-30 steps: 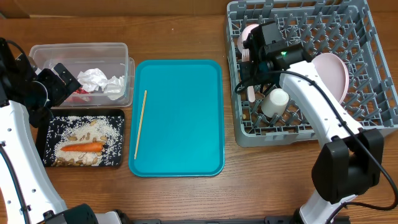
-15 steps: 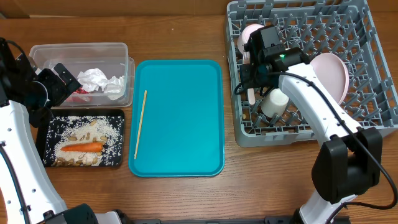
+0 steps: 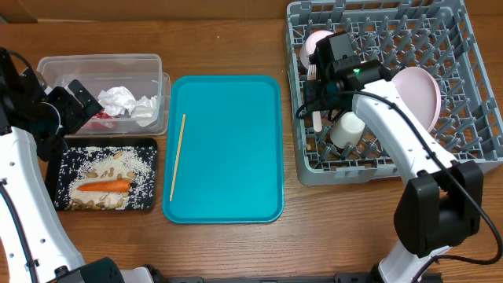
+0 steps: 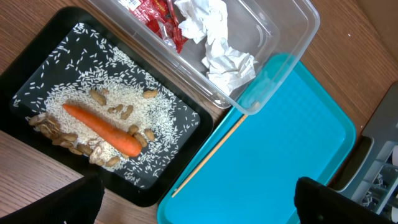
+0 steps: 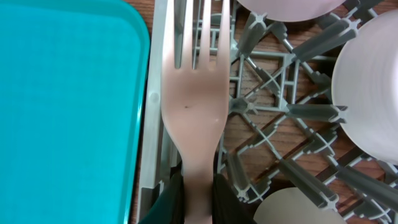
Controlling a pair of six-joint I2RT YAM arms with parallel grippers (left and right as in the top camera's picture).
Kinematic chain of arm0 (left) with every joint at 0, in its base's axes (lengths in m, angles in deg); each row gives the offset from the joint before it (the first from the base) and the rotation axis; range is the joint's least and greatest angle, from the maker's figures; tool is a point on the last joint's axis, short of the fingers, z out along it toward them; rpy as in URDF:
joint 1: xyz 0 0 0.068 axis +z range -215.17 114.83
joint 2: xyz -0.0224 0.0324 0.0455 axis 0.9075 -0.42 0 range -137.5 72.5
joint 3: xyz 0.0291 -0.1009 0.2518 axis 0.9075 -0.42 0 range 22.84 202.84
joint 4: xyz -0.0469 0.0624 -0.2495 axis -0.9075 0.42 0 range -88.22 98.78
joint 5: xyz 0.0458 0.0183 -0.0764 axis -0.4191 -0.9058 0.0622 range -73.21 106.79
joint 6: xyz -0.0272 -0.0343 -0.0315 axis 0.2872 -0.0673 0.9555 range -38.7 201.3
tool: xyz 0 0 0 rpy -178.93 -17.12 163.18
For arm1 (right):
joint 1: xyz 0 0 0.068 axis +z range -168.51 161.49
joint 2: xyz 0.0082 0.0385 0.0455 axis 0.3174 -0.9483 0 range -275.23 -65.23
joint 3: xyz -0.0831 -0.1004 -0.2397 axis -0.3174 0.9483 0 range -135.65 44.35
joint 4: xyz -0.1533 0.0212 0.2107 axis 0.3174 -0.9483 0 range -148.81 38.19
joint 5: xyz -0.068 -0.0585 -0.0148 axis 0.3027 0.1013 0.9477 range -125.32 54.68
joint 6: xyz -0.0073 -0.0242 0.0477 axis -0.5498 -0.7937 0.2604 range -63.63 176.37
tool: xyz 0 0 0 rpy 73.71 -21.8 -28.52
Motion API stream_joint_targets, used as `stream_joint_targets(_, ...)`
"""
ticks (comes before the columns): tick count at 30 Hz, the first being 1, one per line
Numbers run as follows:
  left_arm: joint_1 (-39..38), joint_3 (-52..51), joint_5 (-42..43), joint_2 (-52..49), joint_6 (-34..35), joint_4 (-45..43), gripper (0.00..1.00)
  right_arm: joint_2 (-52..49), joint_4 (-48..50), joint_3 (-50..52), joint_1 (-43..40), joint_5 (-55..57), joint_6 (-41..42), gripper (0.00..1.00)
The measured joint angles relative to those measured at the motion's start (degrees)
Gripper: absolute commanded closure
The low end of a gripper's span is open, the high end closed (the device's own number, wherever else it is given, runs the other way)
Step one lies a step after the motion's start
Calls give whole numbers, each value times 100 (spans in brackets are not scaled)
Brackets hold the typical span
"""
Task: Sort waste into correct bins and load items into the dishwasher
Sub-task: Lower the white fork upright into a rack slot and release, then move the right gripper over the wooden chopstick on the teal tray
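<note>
Wooden table (image 3: 236, 251); red wrapper (image 4: 158, 15) print unreadable; right fingers (image 5: 164, 209) pinch fork (image 5: 194, 106).

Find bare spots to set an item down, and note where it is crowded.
Free: the teal tray right of the wooden stick; the dish rack's far right pegs, beyond the plate. Crowded: the rack's left side, with bowl, cup and fork; the clear tub and black tray hold waste.
</note>
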Motion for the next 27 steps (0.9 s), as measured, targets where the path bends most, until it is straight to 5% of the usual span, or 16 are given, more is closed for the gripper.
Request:
stream_joint_targets(11,0,0,0,0,0,0,0,0,295,396,0,0,2,90)
stream_joint_targets(15,0,0,0,0,0,0,0,-2,354,396,2,-7,28,67)
stream_joint_targets(18,0,0,2,0,0,0,0,-2,369,396,0,-4,61,39)
stream_joint_targets(27,0,0,0,0,0,0,0,-2,319,352,0,-4,24,37)
